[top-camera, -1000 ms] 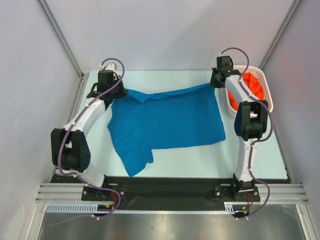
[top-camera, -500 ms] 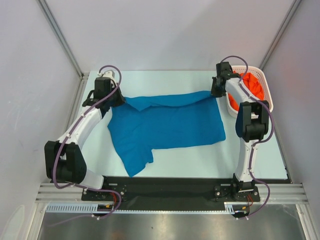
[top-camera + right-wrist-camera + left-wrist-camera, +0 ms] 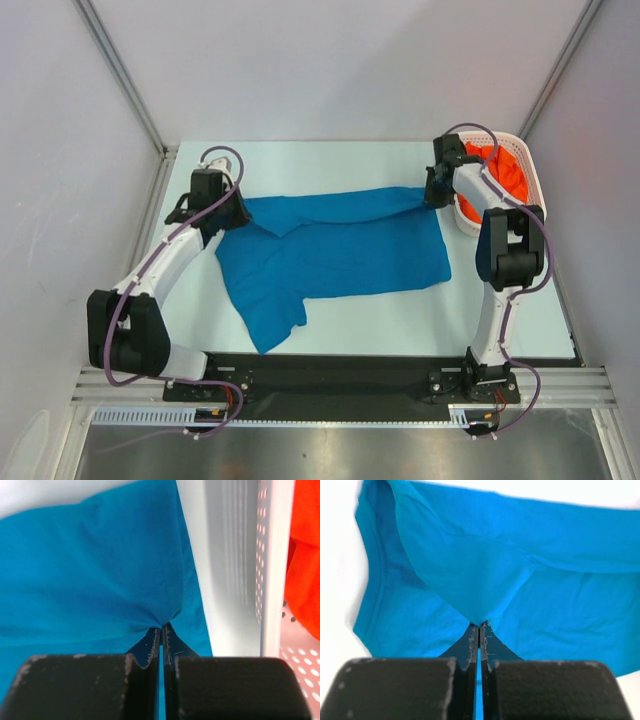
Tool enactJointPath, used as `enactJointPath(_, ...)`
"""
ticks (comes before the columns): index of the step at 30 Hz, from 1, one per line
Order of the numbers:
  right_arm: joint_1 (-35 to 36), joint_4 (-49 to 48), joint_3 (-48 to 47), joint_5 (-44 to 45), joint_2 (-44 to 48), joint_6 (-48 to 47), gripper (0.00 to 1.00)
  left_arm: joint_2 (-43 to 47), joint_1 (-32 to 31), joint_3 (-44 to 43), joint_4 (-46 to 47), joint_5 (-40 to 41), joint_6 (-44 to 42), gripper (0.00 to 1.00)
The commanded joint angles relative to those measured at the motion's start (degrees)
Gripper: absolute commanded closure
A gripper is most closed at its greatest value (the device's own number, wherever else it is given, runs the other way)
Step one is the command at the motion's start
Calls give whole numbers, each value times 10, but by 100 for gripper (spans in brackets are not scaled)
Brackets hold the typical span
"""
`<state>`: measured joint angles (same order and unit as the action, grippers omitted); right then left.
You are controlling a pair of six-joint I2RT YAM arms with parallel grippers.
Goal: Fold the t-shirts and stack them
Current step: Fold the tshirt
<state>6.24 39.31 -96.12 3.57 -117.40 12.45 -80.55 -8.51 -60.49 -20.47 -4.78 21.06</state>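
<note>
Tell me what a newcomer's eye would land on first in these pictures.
The blue t-shirt is spread across the middle of the table, with its far edge pinched up at both ends. The left pincer and the right pincer are each shut on a corner of that edge. At the far right, the orange-red t-shirt lies bunched in the white basket.

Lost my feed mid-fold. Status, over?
Left end effector and right end effector shut on blue shirt, far edge. Orange shirt in basket. Nothing in the way.
</note>
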Motion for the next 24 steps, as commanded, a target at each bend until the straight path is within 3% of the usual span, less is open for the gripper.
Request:
enactJointPath(1,1,10,7,2,30,7,99,26,0,21,13,-15,18,100)
enactJointPath(2,3,13,6,0,29,7,95,26,0,24,7,-12,22,99)
enactJointPath(3,5,16,4,6,25,6,90,29,0,31,5,-8,23,82)
enactJointPath(5,7,37,-17,25,23,13,72,47,2,39,-4,26,29,61)
enactJointPath(9,8,-30,-4,32,66,14,40,64,37,43,7,46,50,36)
enactJointPath(10,8,-66,-4,25,73,13,31,61,54,39,17,46,56,36)
enactJointPath(13,9,-83,-63,-17,16,6,27,14,82,6,47,25,77,34)
enactJointPath(18,0,-2,-256,-17,-127,12,27,-157,113,-128,-31,-32,127,37)
enactJointPath(20,-7,35,-337,-16,-186,1,31,-188,114,-178,-44,-33,138,39)
enactJointPath(24,-22,34,-384,-22,-224,-9,42,-239,126,-224,-54,-26,159,46)
